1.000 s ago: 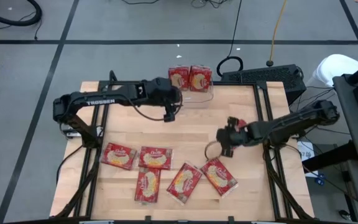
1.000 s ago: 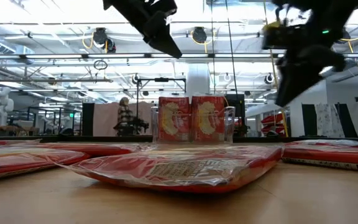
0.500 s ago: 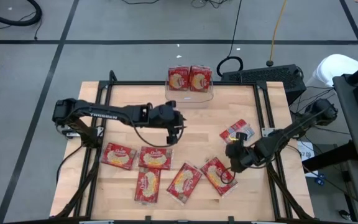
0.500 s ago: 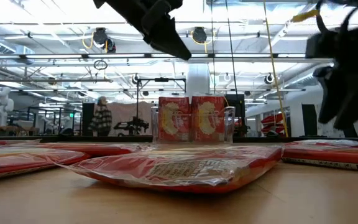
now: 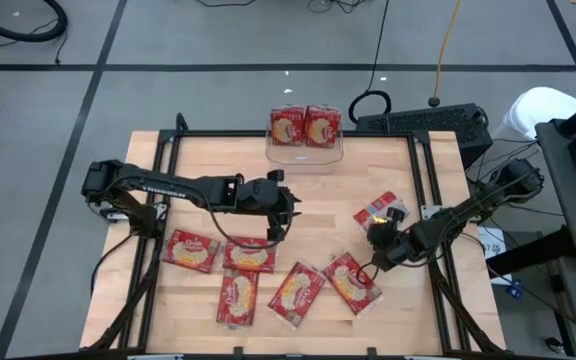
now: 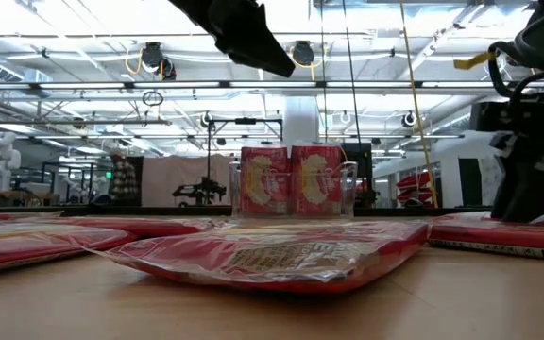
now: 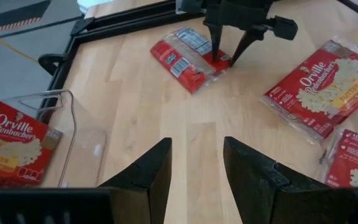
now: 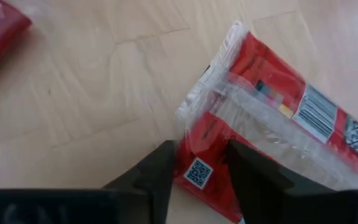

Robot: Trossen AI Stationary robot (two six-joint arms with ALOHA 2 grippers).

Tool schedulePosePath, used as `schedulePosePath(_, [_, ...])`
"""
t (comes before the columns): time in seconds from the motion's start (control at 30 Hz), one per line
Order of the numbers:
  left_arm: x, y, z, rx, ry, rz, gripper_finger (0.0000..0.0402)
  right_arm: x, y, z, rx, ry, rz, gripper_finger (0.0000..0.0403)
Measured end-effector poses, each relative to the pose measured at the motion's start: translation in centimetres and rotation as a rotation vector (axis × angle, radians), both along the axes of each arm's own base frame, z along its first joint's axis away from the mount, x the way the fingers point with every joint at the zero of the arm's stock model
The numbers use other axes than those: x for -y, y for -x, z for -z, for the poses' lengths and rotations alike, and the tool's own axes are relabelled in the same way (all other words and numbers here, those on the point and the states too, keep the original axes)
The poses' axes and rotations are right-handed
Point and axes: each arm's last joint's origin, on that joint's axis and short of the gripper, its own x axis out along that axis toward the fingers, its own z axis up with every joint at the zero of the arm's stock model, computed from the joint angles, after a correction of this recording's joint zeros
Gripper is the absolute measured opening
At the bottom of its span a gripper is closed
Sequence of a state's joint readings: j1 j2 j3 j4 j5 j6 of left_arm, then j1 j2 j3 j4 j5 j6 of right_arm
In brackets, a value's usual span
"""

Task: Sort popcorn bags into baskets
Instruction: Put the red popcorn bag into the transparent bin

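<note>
A clear basket (image 5: 306, 152) at the table's far edge holds two red popcorn bags standing upright (image 5: 306, 127). Several more bags lie flat along the near side (image 5: 249, 254). One bag (image 5: 381, 211) lies back-up at the right. My right gripper (image 7: 224, 61) is open and low over that bag's near end, with a finger on each side of a corner (image 8: 197, 174). My left gripper (image 5: 286, 218) hangs open over bare wood at mid-table, with nothing between its fingers (image 7: 197, 146). My right gripper comes slanting down from the table's right side onto the near end of the back-up bag (image 7: 216, 57). Its fingertips straddle that corner. I cannot tell whether they touch it. The bag lies flat on the table.
Black frame rails (image 5: 423, 190) run along the table's left and right sides. A keyboard (image 5: 423, 122) sits beyond the far right corner. Bare wood (image 5: 318, 195) lies between the basket and the row of bags. One bag (image 5: 353, 282) lies just near of my right gripper.
My left gripper has swung from beside the basket toward the table's middle and near edge, sinking slightly. My right gripper has come down from high up to table height, moving toward the near right, and now stands at the back-up bag's end.
</note>
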State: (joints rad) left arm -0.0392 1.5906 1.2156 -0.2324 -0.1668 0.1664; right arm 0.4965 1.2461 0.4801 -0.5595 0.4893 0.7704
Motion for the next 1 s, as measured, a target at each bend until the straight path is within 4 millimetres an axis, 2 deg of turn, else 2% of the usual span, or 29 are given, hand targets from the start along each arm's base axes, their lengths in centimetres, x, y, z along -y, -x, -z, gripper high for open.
schedulePosePath(0.1, [0.1, 0.0, 0.0, 0.001, 0.003, 0.000, 0.0152, 0.1, 0.0, 0.3, 0.029, -0.023, 0.030, 0.0097])
schedulePosePath(0.23, [0.3, 0.0, 0.0, 0.003, -0.007, 0.012, 0.0152, 0.0, -0.2, 0.4, 0.075, -0.041, 0.045, 0.0027])
schedulePosePath(0.3, [0.3, -0.1, -0.1, 0.012, -0.007, 0.012, 0.0152, -0.1, -0.5, 0.3, 0.104, -0.053, 0.056, 0.0008])
schedulePosePath(0.47, [0.3, -0.3, -0.6, 0.065, -0.008, 0.012, 0.0152, -0.1, -1.3, 0.0, 0.183, -0.075, 0.083, 0.0002])
schedulePosePath(0.67, [0.4, -1.0, -0.8, 0.130, -0.022, 0.025, 0.0152, -0.8, -2.9, -1.5, 0.288, -0.081, 0.041, 0.0000])
schedulePosePath(0.83, [0.8, -2.3, 1.1, 0.103, -0.080, 0.081, 0.0158, -1.3, -4.0, -2.8, 0.350, -0.072, -0.011, 0.0000])
schedulePosePath(1.0, [1.6, -4.5, 4.2, 0.106, -0.139, 0.132, 0.0193, -1.5, -4.6, -3.7, 0.365, -0.053, -0.048, 0.0000])
